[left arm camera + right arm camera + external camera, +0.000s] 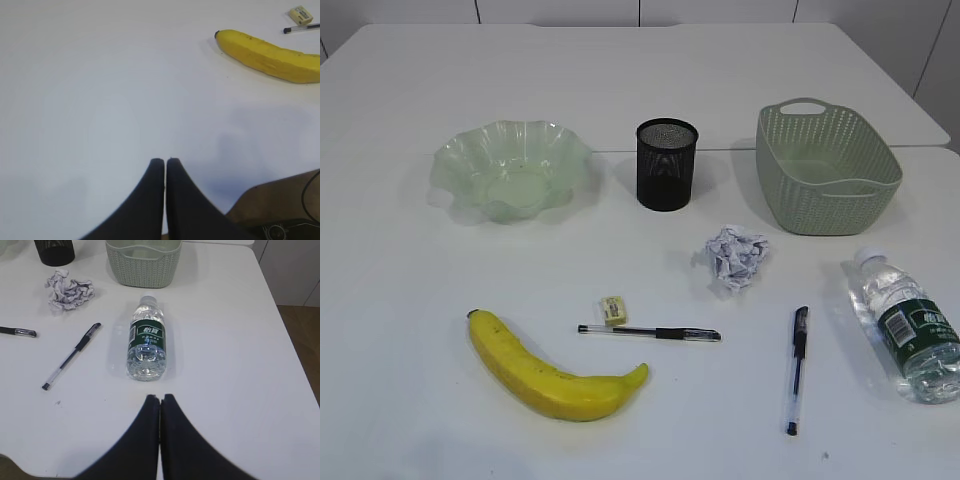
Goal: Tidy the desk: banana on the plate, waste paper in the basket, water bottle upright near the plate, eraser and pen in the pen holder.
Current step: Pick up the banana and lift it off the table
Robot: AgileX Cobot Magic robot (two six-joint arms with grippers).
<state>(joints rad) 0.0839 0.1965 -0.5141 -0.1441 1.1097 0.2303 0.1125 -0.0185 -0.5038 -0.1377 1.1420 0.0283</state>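
A yellow banana (552, 375) (270, 55) lies at the front left of the white table, with a small yellow eraser (613, 310) (301, 15) and a black pen (650, 332) just right of it. A second pen (797, 367) (72, 355) lies further right. Crumpled waste paper (735, 257) (69, 288) sits mid-table. The water bottle (908, 322) (146, 339) lies on its side at the right. Behind stand the pale green plate (510, 170), black mesh pen holder (666, 164) and green basket (825, 168) (142, 262). My left gripper (165, 161) and right gripper (159, 397) are shut and empty, over bare table near the front edge.
The table's right edge (295, 365) drops to a wooden floor. A second table (620, 70) adjoins at the back. Neither arm shows in the exterior view.
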